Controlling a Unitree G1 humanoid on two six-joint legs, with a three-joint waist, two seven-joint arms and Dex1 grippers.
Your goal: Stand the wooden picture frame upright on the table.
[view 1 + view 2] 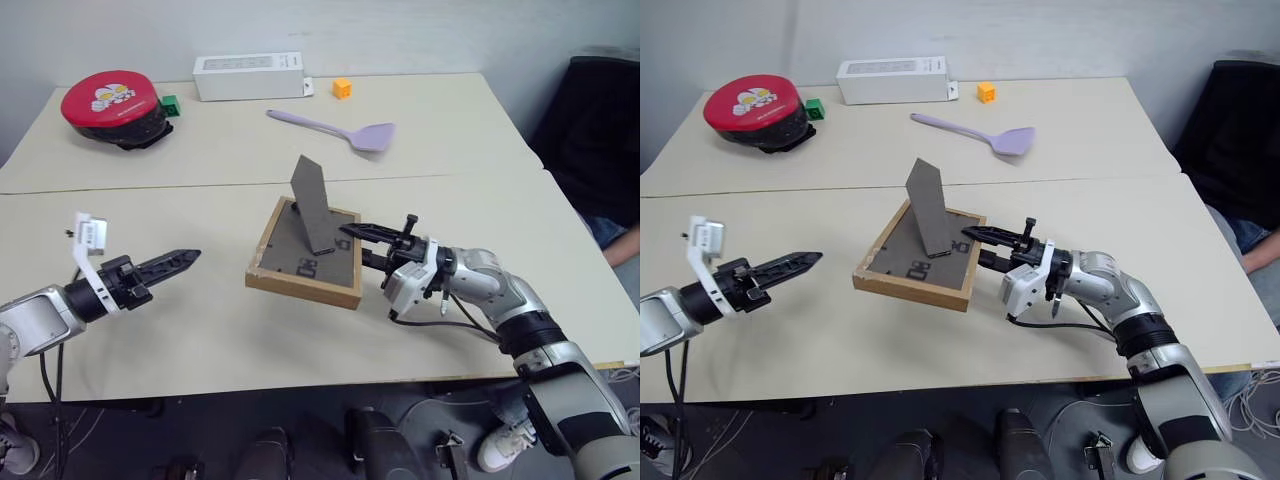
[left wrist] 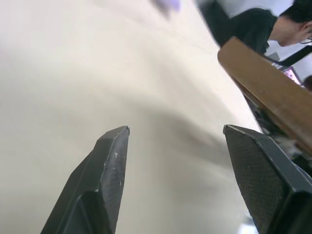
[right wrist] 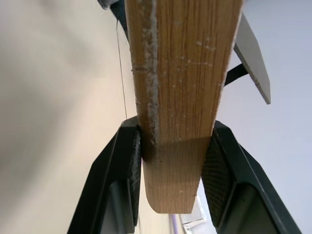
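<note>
mid-bench (image 1: 200,340), the wooden picture frame (image 1: 300,285) is held off the table back-up, stand raised, its right edge pinched by the right gripper (image 1: 362,247); the left gripper (image 1: 185,259), fingers spread, hovers well apart.

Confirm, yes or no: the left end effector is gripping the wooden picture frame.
No, the left end effector hangs open over the table, clear of the wooden picture frame, which the right end effector clamps.

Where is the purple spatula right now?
In the left eye view the purple spatula lies on the far half of the table, beyond the wooden picture frame, just in front of the little orange cube and the white box.
</note>
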